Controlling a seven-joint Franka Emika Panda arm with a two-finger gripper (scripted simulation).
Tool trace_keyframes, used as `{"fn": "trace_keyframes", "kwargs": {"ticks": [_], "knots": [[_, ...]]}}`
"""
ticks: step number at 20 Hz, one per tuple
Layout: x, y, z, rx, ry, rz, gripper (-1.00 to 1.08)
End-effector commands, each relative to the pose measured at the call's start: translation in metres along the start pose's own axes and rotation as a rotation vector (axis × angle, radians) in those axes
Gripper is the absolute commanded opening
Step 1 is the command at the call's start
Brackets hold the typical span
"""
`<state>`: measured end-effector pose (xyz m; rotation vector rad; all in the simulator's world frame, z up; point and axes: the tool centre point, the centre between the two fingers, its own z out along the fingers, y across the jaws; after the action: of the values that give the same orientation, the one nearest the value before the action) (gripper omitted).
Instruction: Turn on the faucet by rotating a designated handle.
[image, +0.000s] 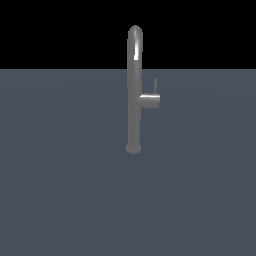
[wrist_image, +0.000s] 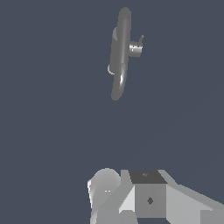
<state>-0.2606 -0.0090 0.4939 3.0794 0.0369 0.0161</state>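
The faucet (image: 134, 90) is a tall glossy grey tube with an arched top, standing upright on a small round base (image: 133, 148) on the flat grey-blue floor. A short side stub (image: 150, 100) juts toward the exterior view's right. The handle (image: 155, 85), a thin grey lever, rises from the stub's end. The wrist view looks down on the faucet (wrist_image: 120, 52) and the handle (wrist_image: 141, 40) from well above. Blocky grey parts of my gripper (wrist_image: 146, 192) show at that picture's edge, far from the faucet. Its fingers are not distinct. The exterior view shows no gripper.
The grey-blue floor (image: 60, 190) stretches all around the faucet, under a black background (image: 60, 30).
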Motion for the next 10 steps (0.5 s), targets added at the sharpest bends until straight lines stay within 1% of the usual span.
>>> {"fn": "trace_keyframes", "kwargs": {"ticks": [1, 6, 10], "knots": [[0.000, 0.000, 0.000, 0.000, 0.000, 0.000, -1.00], [0.003, 0.000, 0.000, 0.009, -0.009, 0.009, -1.00], [0.010, -0.001, 0.000, 0.029, -0.028, 0.029, -1.00]]}}
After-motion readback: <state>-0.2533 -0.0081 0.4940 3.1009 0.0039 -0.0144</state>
